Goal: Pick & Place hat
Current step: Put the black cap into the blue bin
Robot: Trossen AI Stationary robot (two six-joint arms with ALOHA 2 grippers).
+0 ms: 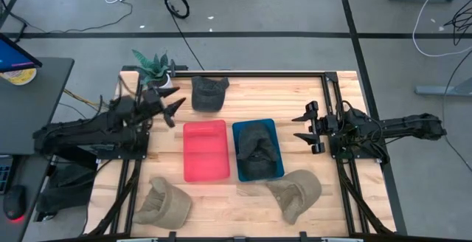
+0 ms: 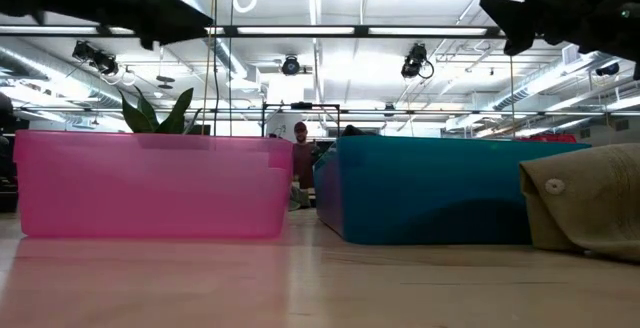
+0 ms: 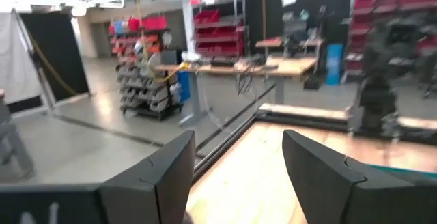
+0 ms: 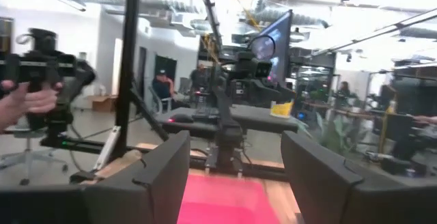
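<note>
one dark hat already lies in the blue bin, while the red bin beside it stands bare, suggesting the sorting is only partly done. three hats remain loose on the worktop: a dark one at the far edge, just beside the left tool, and two tan ones, one at the near left and one at the near right. the left tool hangs above the worktop with its fingers spread and nothing between them; the right tool, likewise spread and bare, hangs just right of the blue bin.

only the high view shows all four hats. the low view hides the bins' contents behind their walls, showing just a tan hat's edge. the right wrist view looks over the red bin toward a person's hand on a control rig.
</note>
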